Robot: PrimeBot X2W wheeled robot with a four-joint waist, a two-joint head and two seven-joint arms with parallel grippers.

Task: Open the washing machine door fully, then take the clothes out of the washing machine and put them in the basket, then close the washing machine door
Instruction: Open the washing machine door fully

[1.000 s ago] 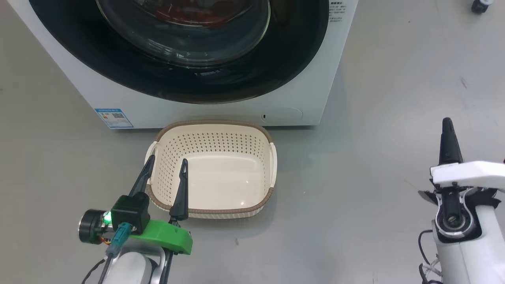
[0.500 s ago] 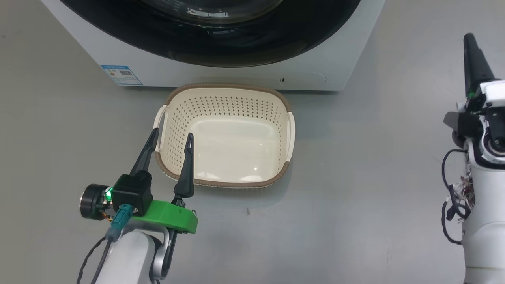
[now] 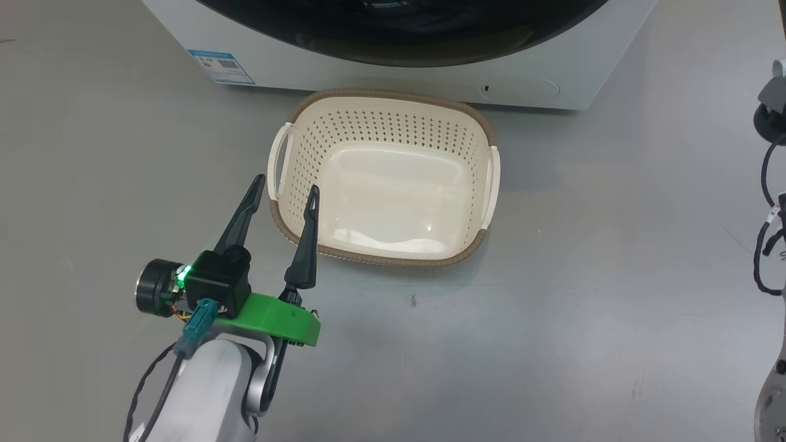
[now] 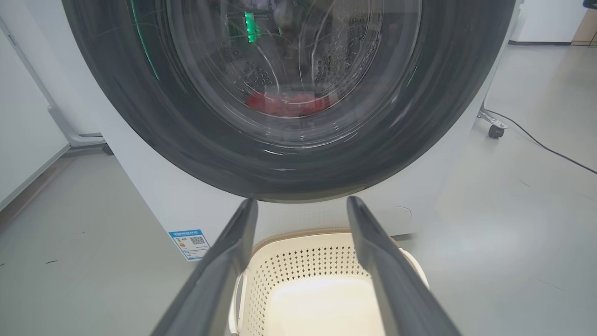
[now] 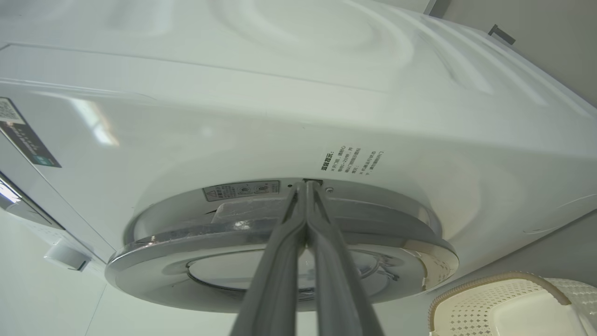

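The washing machine [image 3: 368,83] stands at the top of the head view, and the black rim of its door [image 3: 399,43] looks shut. The cream basket [image 3: 381,95] sits on the floor just in front of it. My left gripper [image 3: 287,183] is open over the basket's near left corner, holding nothing. In the left wrist view the gripper [image 4: 301,200] points at the door [image 4: 289,163], and the red clothes [image 4: 284,102] lie behind the glass. In the right wrist view my right gripper [image 5: 306,184] is shut, its tips at the seam between the door's chrome edge [image 5: 186,261] and the machine's front.
A blue label [image 3: 221,64] marks the machine's lower left corner. Grey floor surrounds the basket. A caster [image 4: 494,130] with a cable lies to the machine's right, and a white panel [image 4: 28,116] stands to its left. Part of the right arm [image 3: 770,104] shows at the right edge.
The head camera has tipped down and turned, so the machine slid up the picture. My right gripper rose out of the head view towards the door's side. The left gripper stayed open by the basket.
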